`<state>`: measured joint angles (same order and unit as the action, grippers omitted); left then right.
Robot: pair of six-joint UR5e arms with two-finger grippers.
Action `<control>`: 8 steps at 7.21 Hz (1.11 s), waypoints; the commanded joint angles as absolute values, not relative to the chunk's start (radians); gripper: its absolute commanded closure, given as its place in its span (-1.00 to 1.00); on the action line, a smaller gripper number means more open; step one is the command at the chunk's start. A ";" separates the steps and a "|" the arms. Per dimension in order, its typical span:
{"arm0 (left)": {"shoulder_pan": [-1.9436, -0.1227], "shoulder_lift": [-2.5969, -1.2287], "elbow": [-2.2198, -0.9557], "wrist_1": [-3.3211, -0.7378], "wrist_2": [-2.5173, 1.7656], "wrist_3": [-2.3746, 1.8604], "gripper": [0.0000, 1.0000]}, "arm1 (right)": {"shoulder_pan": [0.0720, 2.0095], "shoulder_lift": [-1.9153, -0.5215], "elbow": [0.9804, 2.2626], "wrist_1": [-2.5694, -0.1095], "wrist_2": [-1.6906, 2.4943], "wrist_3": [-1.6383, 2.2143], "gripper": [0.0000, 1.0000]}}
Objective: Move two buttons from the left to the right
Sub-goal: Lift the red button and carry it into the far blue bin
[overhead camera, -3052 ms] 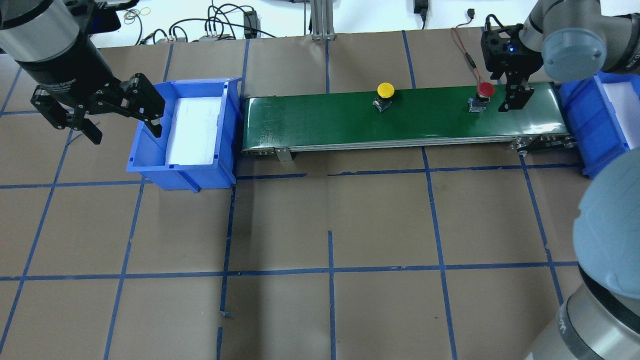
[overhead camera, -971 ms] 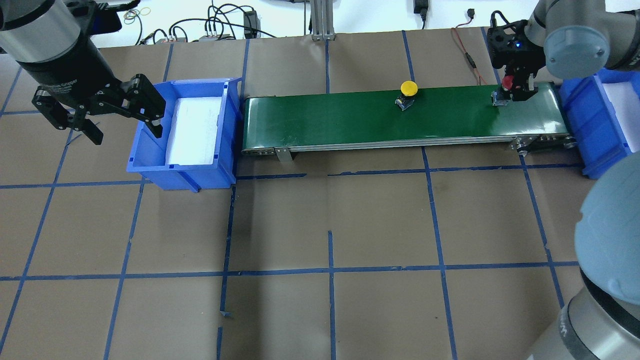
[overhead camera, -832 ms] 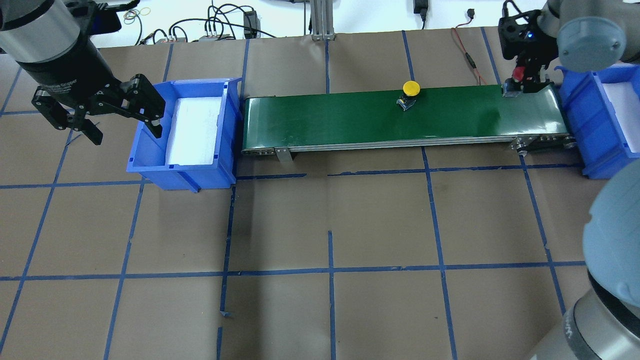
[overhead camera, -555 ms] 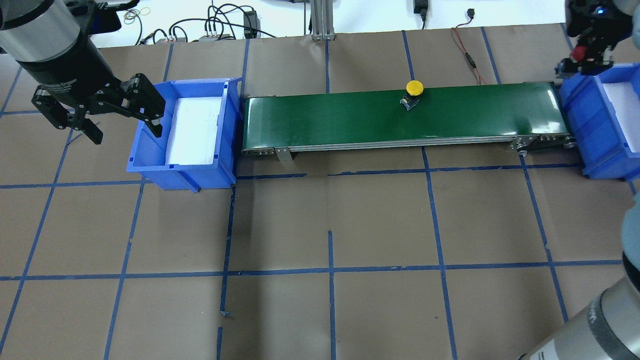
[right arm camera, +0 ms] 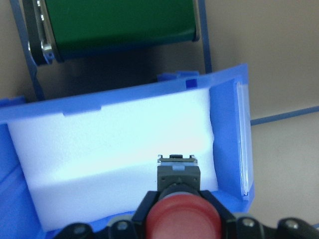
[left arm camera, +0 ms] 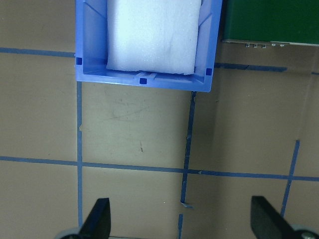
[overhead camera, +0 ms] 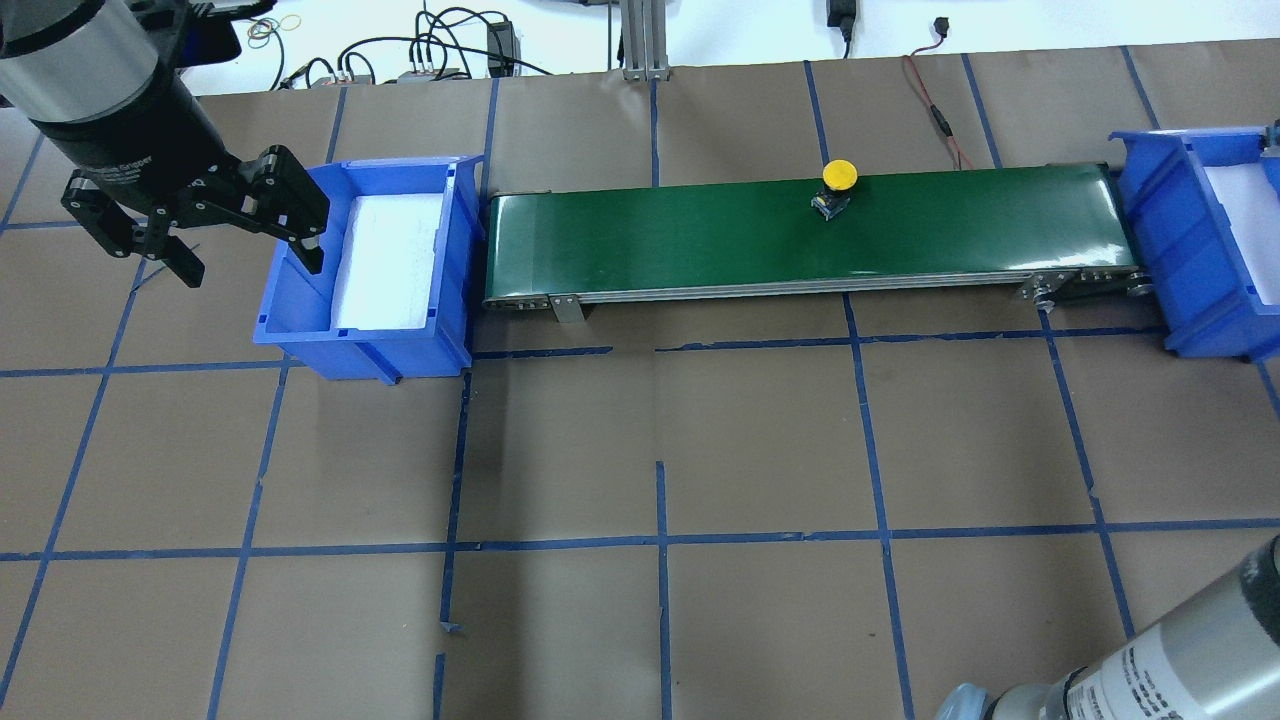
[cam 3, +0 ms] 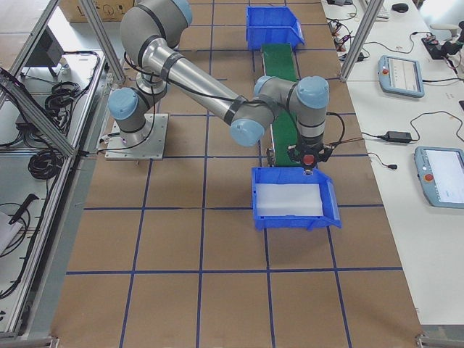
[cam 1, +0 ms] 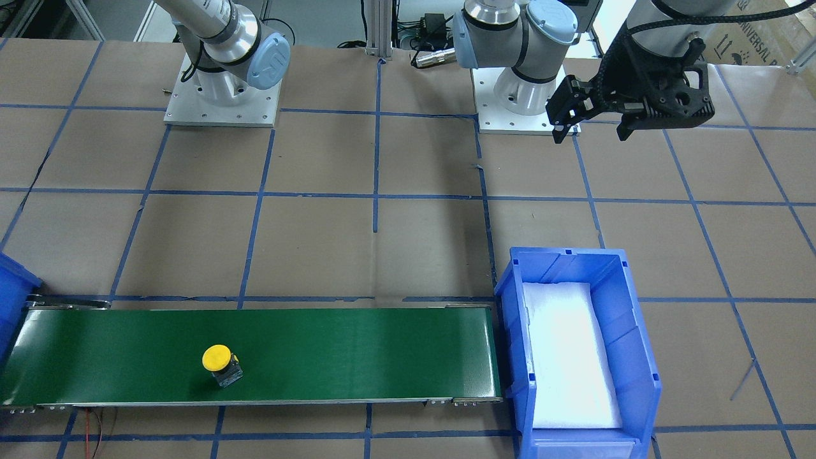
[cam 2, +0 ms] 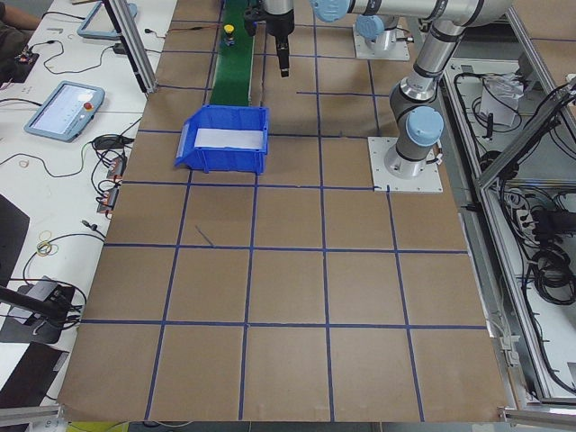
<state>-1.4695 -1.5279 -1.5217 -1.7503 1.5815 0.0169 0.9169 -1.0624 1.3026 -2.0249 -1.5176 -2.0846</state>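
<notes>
My right tool is clamped on the red button, gripping it around the cap with the square base pointing down over the white foam of the right bin. It looks clear of the foam, though the wrist view gives me little depth. The yellow button sits cap-up on the green belt, along its far edge and past the middle toward that bin. My left tool hangs open and empty beside the left bin, over the table.

I judge these buttons to be light, rigid plastic and not fragile. The domed caps look smooth and likely slippery, and they make each button top-heavy on its small base. For the yellow one I'd close on the flat sides of the base or just under the cap rim, not on the dome. The foam should soften a short drop.

Readable writing is scarce: "Gripper" on the left tool's body, and "UNIVERSAL" on a cardboard box behind the robot.
</notes>
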 commanded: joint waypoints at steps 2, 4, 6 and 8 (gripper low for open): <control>-1.470 -1.528 -1.522 -1.750 1.582 0.017 -1.00 | 0.850 -0.980 1.349 -2.074 -1.496 -2.265 0.84; -1.470 -1.528 -1.522 -1.749 1.582 0.017 -1.00 | 0.850 -0.957 1.402 -2.137 -1.518 -2.270 0.83; -1.470 -1.528 -1.522 -1.749 1.582 0.017 -1.00 | 0.850 -0.950 1.408 -2.137 -1.552 -2.270 0.77; -1.470 -1.528 -1.522 -1.749 1.582 0.017 -1.00 | 0.850 -0.950 1.414 -2.134 -1.540 -2.269 -0.99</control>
<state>-1.4696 -1.5279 -1.5210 -1.7488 1.5815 0.0169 0.8498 -0.9506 1.4099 -2.1359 -1.5475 -2.2699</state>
